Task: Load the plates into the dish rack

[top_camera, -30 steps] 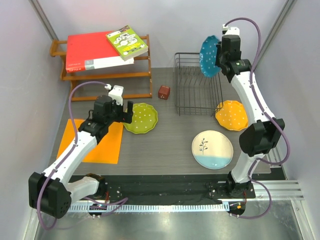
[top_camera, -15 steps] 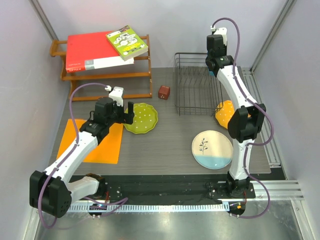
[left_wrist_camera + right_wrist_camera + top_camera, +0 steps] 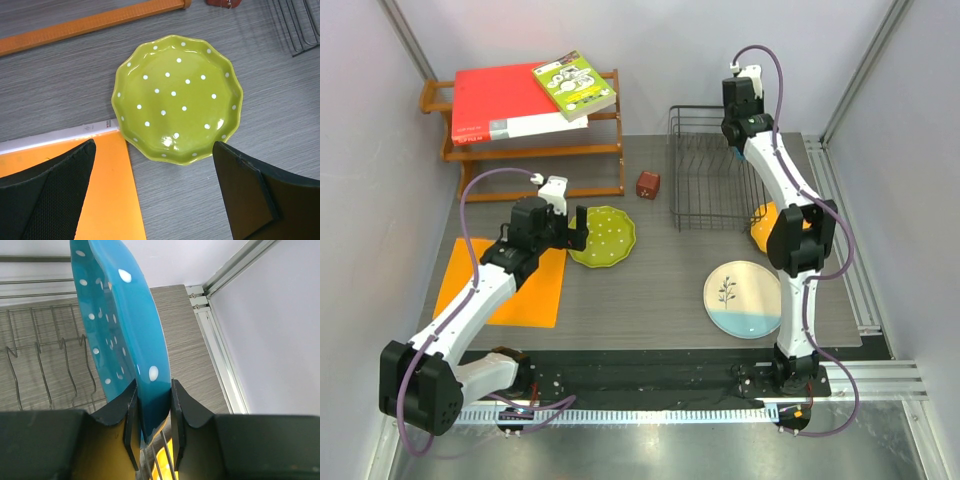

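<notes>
My right claw (image 3: 152, 415) is clamped on the lower rim of the blue white-dotted plate (image 3: 117, 315), with one finger on each face. The plate stands on edge and leans a little toward the upper left of the wrist view. The black wire dish rack (image 3: 47, 357) shows behind it on the left. The grey table (image 3: 185, 340) and an aluminium rail (image 3: 220, 345) are on the right. I cannot tell whether the plate touches any rack wire. In the top view my right arm reaches over the back of the rack, upper centre-right of the frame, and the wrist hides the plate.

My left claw (image 3: 155, 200) is spread wide with nothing between its fingers and hangs above the table. The lime green dotted plate (image 3: 177, 100) lies flat in the middle of the wrist view, just beyond the fingertips. Its lower left rim meets the corner of the orange mat (image 3: 112, 200).

From above, the cream plate (image 3: 745, 298) with the sprig motif lies flat at the lower right of the table. The orange-yellow plate (image 3: 761, 228) sits just beside the rack's front right corner, largely hidden by my right arm. A small reddish-brown cube (image 3: 647, 185) rests between the rack and the wooden shelf (image 3: 535, 155) in the upper left. The shelf carries a red book (image 3: 500, 100) and a green booklet (image 3: 573, 85).
</notes>
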